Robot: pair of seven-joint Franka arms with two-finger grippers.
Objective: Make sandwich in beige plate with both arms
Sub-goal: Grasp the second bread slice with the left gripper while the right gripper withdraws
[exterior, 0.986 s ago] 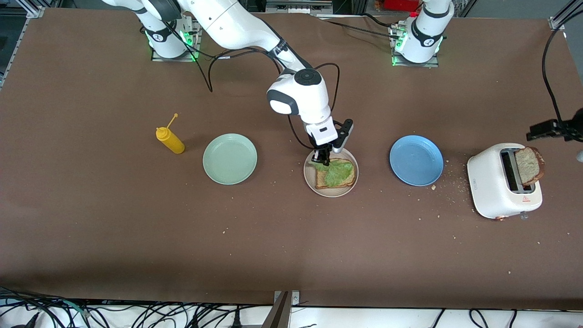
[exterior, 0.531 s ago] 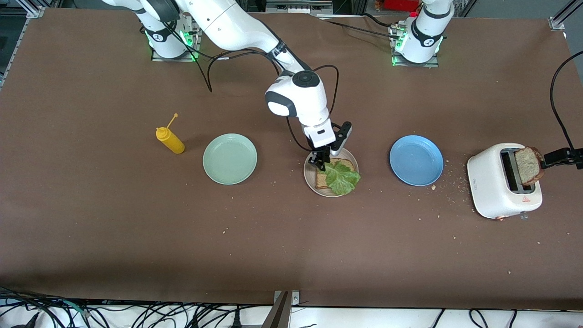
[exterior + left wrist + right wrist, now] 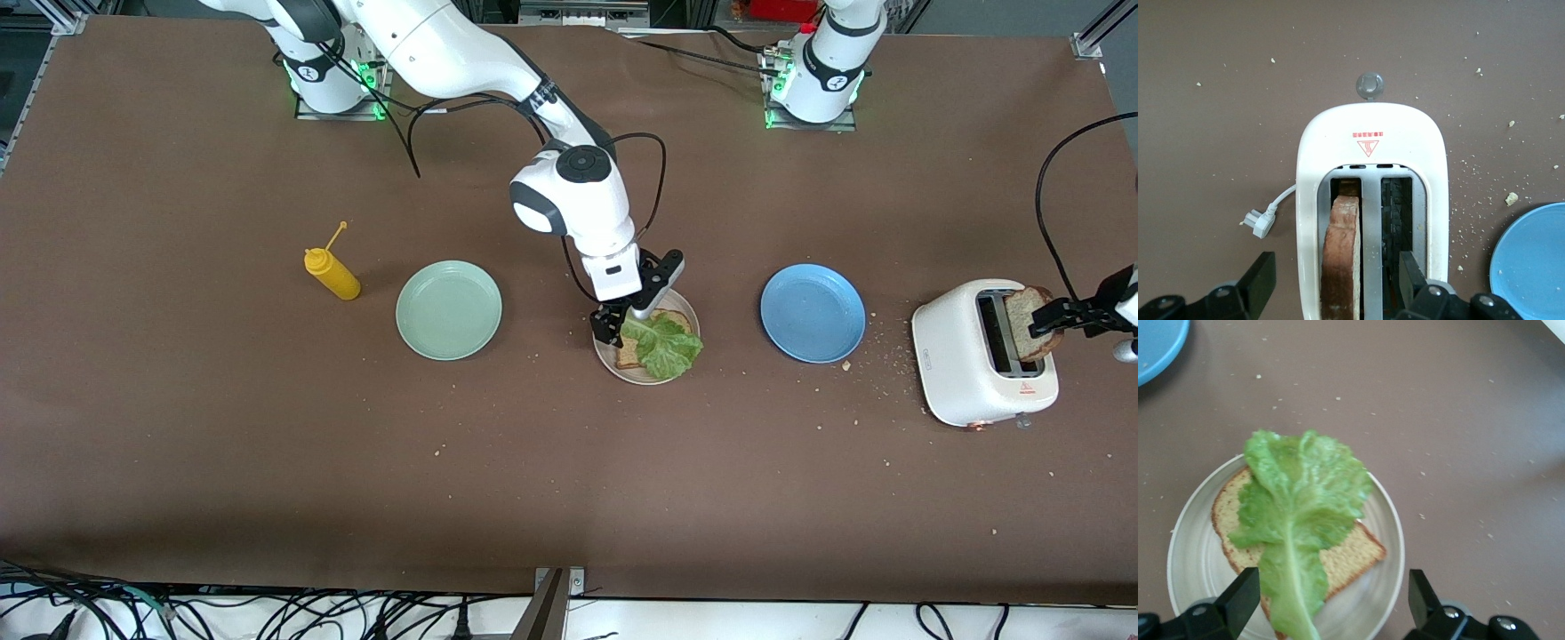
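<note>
From the front, the round pale beige plate (image 3: 646, 369) sits mid-table between a mint-green plate (image 3: 449, 310) and a blue plate (image 3: 813, 313), carrying one brown toast slice (image 3: 628, 354) under a ruffled green lettuce leaf (image 3: 662, 343). The right gripper (image 3: 622, 320) hangs over the plate's rim, fingers spread, holding nothing. The left wrist view shows the left gripper (image 3: 1337, 277) straddling a second toast slice (image 3: 1341, 250) upright in a white toaster (image 3: 1371, 207), fingers apart, apparently ready to grip it. The right wrist view shows the lettuce draped over the toast, overhanging toward the rim.
</note>
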